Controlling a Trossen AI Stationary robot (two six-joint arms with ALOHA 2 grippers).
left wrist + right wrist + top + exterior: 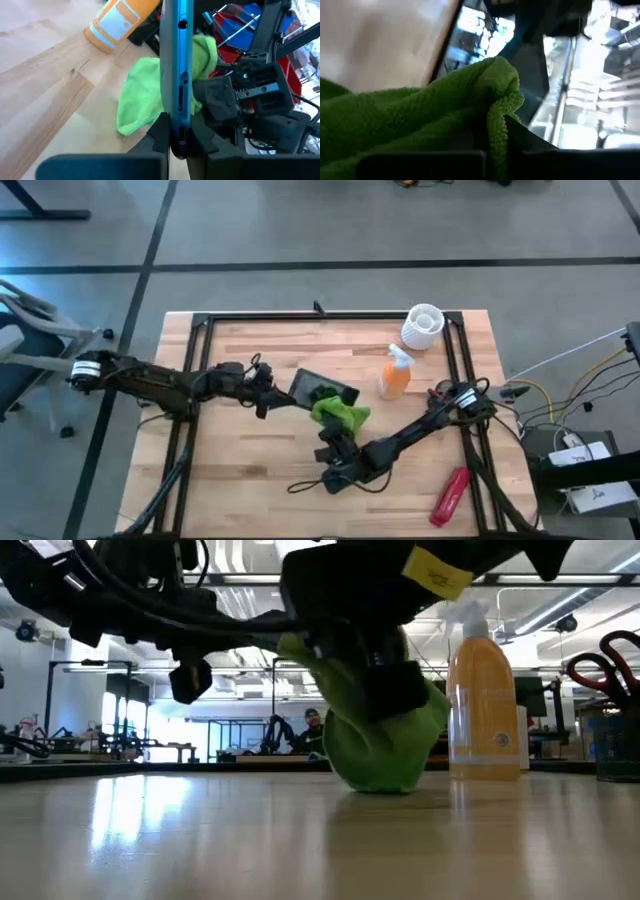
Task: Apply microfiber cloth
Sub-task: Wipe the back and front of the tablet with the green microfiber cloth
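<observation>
Left gripper (283,395) at frame centre, fingers clamped. Right gripper (333,430) just below centre, fingers closed, arm angled up-right.

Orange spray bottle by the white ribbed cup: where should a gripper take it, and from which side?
Judged from the stills: take the orange plastic spray bottle on its straight-sided body, below the narrow white trigger head. It stands upright, so close the fingers level across the body. Come in from the right-hand table edge: the lime-green microfiber cloth and both grippers crowd its other side, and the white ribbed cup stands beyond it.
</observation>
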